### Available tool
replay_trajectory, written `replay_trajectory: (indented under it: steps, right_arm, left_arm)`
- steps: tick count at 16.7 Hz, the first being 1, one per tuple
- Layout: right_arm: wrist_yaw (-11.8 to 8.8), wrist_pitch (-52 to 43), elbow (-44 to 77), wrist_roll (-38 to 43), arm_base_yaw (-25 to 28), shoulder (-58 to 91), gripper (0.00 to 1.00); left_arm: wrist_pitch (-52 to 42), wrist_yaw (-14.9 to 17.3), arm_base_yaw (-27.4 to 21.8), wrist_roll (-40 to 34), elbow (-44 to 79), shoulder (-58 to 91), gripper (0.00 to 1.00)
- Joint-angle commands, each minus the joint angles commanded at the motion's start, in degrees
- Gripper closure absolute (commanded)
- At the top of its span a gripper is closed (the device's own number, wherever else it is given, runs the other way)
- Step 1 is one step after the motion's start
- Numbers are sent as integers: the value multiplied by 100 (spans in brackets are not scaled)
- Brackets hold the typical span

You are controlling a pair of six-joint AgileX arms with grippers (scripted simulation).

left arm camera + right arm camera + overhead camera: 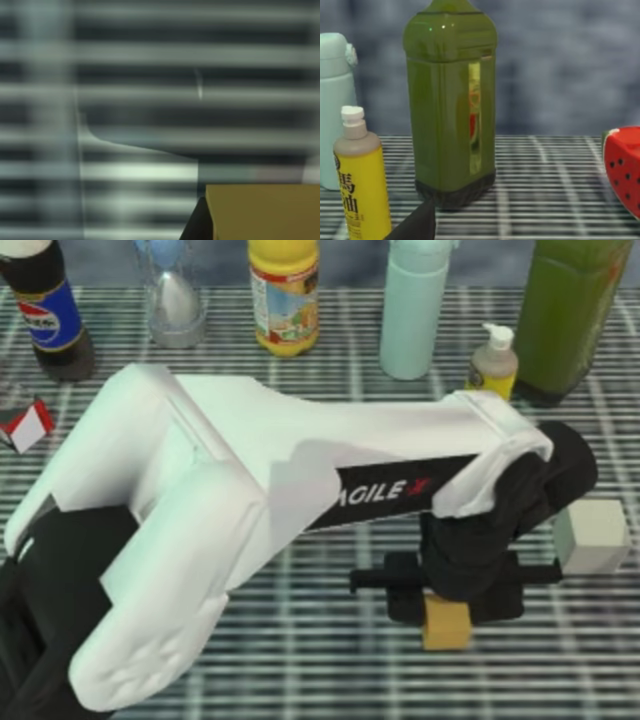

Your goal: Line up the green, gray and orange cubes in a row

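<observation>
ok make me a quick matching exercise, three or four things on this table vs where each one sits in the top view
Things:
1. orange cube
2. gray cube
3. red-and-white box
4. tall green bottle

Places:
A. left edge
B. right edge, beside the left arm's wrist
C. back right corner
D. under the left gripper

Pairs: 1-D, 2-B, 3-A, 4-C
</observation>
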Motion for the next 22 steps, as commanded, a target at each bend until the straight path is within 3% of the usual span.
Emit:
replay_trajectory:
  steps: [13, 22]
  right_arm:
    - [0, 0, 0, 0, 0, 0, 0]
    - [0, 0, 0, 0, 0, 0, 0]
  left_arm:
    - [0, 0, 0, 0, 0, 0, 2]
    - [-1, 0, 12, 0, 1, -3, 0]
